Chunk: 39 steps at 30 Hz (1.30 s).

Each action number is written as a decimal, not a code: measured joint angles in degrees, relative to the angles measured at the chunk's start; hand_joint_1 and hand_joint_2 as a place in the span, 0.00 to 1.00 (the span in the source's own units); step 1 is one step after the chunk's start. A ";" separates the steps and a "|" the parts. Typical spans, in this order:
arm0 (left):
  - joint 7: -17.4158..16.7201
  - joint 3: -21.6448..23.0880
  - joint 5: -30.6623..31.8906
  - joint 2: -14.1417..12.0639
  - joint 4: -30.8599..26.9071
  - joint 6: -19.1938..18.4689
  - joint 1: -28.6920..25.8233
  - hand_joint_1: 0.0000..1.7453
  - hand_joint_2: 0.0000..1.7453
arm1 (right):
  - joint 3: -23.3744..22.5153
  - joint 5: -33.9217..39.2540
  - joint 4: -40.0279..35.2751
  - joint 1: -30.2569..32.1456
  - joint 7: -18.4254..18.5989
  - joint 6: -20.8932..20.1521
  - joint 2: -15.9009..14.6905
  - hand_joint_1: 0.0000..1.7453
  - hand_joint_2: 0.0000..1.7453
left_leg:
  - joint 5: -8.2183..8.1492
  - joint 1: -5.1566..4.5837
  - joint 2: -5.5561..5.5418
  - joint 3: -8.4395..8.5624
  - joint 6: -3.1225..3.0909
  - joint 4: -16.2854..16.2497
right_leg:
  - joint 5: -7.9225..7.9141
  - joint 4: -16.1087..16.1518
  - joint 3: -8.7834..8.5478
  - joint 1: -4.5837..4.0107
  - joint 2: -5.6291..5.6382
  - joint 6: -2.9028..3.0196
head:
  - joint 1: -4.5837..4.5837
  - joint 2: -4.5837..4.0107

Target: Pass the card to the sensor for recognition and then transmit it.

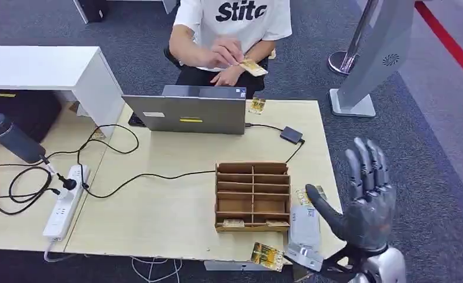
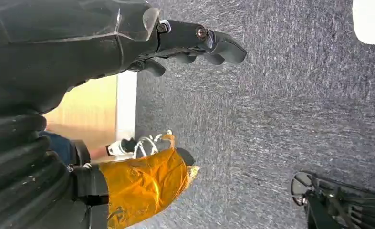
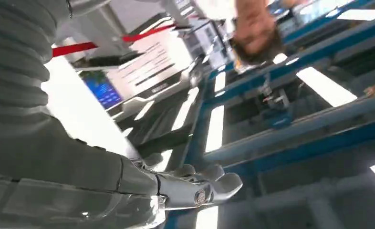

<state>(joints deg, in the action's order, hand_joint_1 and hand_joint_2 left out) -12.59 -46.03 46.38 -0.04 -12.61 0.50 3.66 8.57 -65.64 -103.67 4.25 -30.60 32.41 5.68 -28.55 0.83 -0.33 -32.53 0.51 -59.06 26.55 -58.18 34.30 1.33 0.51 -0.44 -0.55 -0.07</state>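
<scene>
A: Right hand (image 1: 367,197) — spread, holding nothing, raised past the table's (image 1: 176,218) right edge.

B: Card (image 1: 268,256) lies flat at the near edge, left of that hand and lower. We judge right nearer; left hand (image 2: 195,43) hangs over carpet, loosely curled, holding nothing.

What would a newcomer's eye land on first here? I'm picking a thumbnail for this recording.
First the robot's right hand, raised open with fingers spread beyond the table's right edge. Next the brown compartment box on the wooden table, with gold cards lying near its front edge. Across the table, a person behind an open laptop holds another gold card.
</scene>
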 joint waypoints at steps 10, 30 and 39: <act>2.18 0.26 5.74 -0.04 0.00 -1.20 0.89 0.00 1.00 | 11.90 -2.31 12.12 -18.35 10.99 -8.56 -1.75 0.00 1.00 | 0.13 0.01 0.08 0.06 0.11 -0.01 | -0.11 -0.06 0.00 0.00 0.11 0.04 | -0.02 0.00; 0.98 2.34 12.46 0.07 0.02 -3.08 3.47 0.00 1.00 | 4.64 4.51 48.57 -45.69 14.88 -14.97 3.11 0.00 1.00 | 0.26 0.01 0.00 0.01 0.16 -0.03 | -0.25 -0.08 0.09 0.00 0.06 0.11 | 0.02 0.00; 0.92 2.51 13.20 0.07 0.07 -3.13 3.71 0.00 1.00 | 0.34 4.40 53.31 -46.86 13.68 -16.00 5.05 0.00 1.00 | 0.24 0.01 0.00 -0.05 0.17 -0.03 | -0.23 -0.07 0.16 -0.01 0.08 0.11 | 0.00 0.00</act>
<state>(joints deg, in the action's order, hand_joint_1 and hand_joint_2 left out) -11.67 -43.52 59.58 0.02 -12.55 -2.62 7.37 8.92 -61.24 -50.36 -42.61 -16.92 16.41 10.73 -28.31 0.84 -0.33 -32.57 0.67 -59.08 26.32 -58.25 34.46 1.32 0.59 -0.33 -0.55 -0.07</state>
